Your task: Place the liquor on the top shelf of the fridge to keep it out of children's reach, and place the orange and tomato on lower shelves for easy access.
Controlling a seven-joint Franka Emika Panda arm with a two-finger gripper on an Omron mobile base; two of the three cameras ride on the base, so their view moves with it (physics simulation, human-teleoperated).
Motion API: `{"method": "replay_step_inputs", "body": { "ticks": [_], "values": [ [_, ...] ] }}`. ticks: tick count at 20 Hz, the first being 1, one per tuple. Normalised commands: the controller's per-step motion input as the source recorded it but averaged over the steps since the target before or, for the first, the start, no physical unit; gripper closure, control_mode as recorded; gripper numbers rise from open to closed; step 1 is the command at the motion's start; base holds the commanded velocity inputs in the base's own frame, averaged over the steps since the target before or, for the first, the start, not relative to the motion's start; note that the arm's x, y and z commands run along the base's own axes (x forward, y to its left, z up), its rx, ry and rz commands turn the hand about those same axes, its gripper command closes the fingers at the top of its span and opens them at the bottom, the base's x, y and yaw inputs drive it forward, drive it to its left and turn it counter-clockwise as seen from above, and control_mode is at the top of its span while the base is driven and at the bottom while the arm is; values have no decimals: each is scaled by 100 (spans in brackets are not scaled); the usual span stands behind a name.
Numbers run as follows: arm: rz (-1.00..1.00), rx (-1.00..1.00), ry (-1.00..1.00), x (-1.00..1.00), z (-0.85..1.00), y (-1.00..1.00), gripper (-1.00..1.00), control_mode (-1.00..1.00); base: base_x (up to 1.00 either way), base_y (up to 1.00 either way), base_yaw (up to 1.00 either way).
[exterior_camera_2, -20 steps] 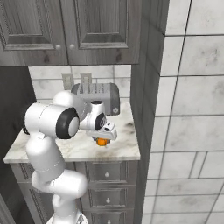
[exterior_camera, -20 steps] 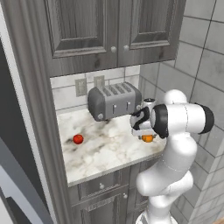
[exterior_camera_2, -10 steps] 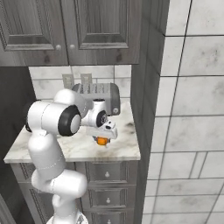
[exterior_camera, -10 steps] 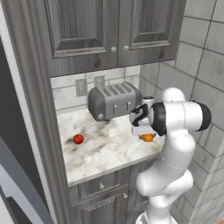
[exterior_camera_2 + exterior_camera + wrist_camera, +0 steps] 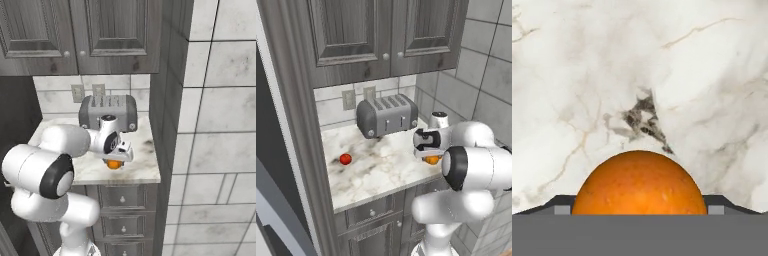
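The orange (image 5: pixel 639 182) is held just above the marble counter (image 5: pixel 381 165) near its right front corner, in front of the toaster. My gripper (image 5: pixel 429 154) points down over it, and the dark fingertips (image 5: pixel 562 204) press against both sides of the fruit. From the right, the gripper (image 5: pixel 116 157) covers the top of the orange (image 5: pixel 115 165). The tomato (image 5: pixel 345 159) rests alone on the left part of the counter, far from the hand. The fridge's top shelf and lower shelves are out of view.
A silver toaster (image 5: pixel 387 117) stands at the back of the counter, just behind the hand. Dark grey cabinets (image 5: pixel 371 35) hang above, drawers (image 5: pixel 125 200) sit below. A tiled wall (image 5: pixel 210 125) bounds the right side. A slanted grey panel (image 5: pixel 273 215) crosses the lower left.
The hand has lifted the orange a little and drawn it back, and the elbow has swung lower and forward. The tomato stays in place.
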Motion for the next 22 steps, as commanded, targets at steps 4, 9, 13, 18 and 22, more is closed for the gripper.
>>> {"method": "replay_step_inputs", "body": {
  "ticks": [4,9,13,18,22],
  "values": [
    [18,0,-28,-75,99,0,100,-100,0,0,0],
    [22,0,-24,-77,100,15,100,-100,0,0,0],
    [24,0,-16,-60,100,43,100,-100,0,0,0],
    [27,-1,-9,-47,100,28,100,-100,0,0,0],
    [23,-2,-6,-53,100,2,100,-100,0,0,0]
  ]
}}
